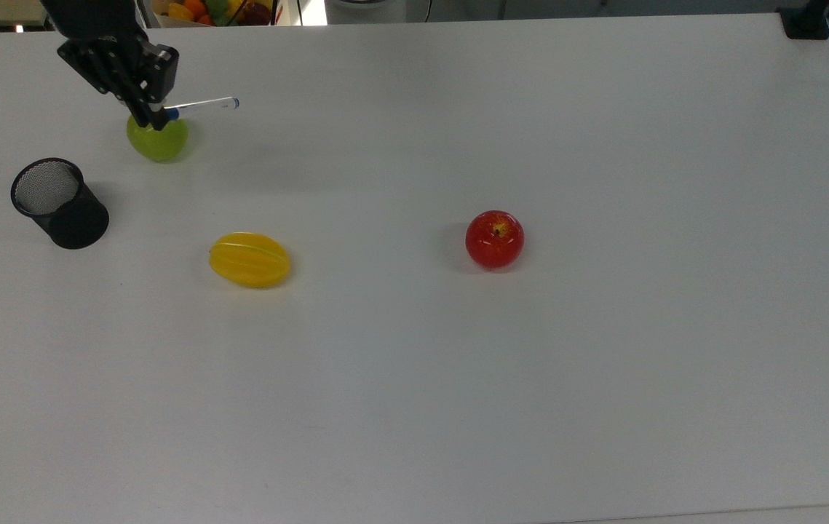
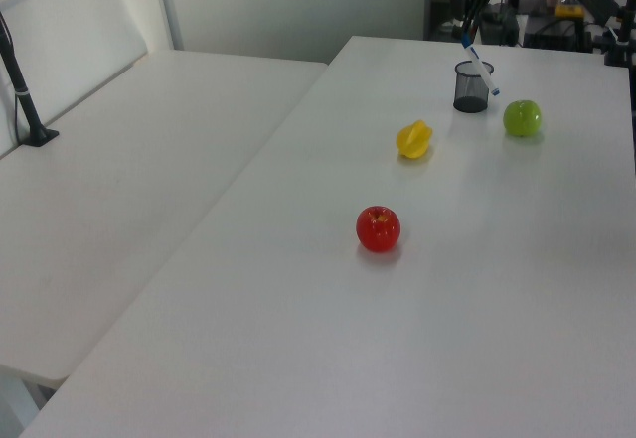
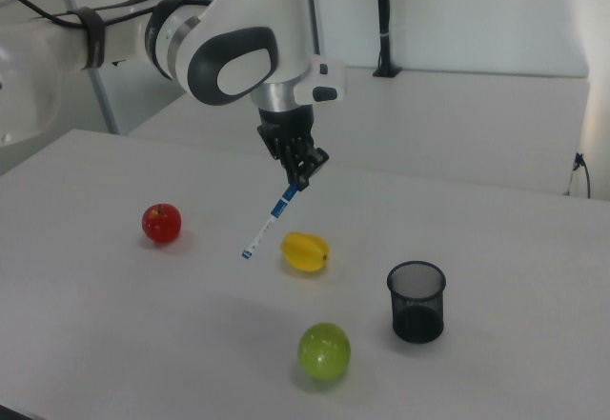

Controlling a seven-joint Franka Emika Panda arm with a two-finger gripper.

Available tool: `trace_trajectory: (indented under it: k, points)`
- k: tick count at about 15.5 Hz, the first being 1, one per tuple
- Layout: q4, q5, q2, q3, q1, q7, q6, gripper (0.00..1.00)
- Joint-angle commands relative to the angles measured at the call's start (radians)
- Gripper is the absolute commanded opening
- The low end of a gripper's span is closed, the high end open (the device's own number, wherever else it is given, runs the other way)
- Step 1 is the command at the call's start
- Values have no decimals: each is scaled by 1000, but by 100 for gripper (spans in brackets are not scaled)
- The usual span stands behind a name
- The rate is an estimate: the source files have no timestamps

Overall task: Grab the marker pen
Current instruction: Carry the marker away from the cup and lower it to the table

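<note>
One gripper [image 3: 302, 178], black, two-fingered, on a white Franka arm [image 3: 238, 44]. It is raised above the table, fingers clamped on the upper end of the marker pen. In the top view the gripper [image 1: 156, 118] sits at the far left, over the green apple.

One marker pen [image 3: 267, 222]: slim white barrel, blue band, small blue tip. It hangs tilted from the gripper, clear of the table, free end pointing down and toward the right view's left. In the top view the marker pen [image 1: 203, 106] extends to the right from the gripper. In the left view the marker pen [image 2: 480, 63] slants in front of the pen cup.

One white table [image 1: 603, 364], carrying all the loose items.

One pen cup [image 1: 59, 203], black mesh, upright, at the top view's left edge, nearer than the green apple. Its inside shows bare mesh.

One green apple [image 1: 159, 140], far left in the top view, partly covered by the gripper. It is the nearest item in the right view [image 3: 324, 351].

One yellow starfruit [image 1: 250, 259], lying on its side, to the right of the pen cup in the top view.

One red apple [image 1: 495, 239], stem up, near the table's middle, well apart from the others.

One bowl of mixed fruit [image 1: 214, 10], beyond the table's far edge in the top view.
</note>
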State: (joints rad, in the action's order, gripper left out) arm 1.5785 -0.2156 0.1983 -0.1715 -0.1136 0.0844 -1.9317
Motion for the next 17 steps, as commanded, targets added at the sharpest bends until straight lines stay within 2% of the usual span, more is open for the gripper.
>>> trace_trajectory:
  k: [1,5,17]
  points:
    - [67,105,-28,75,8,-21,46,9]
    - [124,150,-27,90,57,-21,51,9]
    - [186,193,42,93,167,-26,42,9]
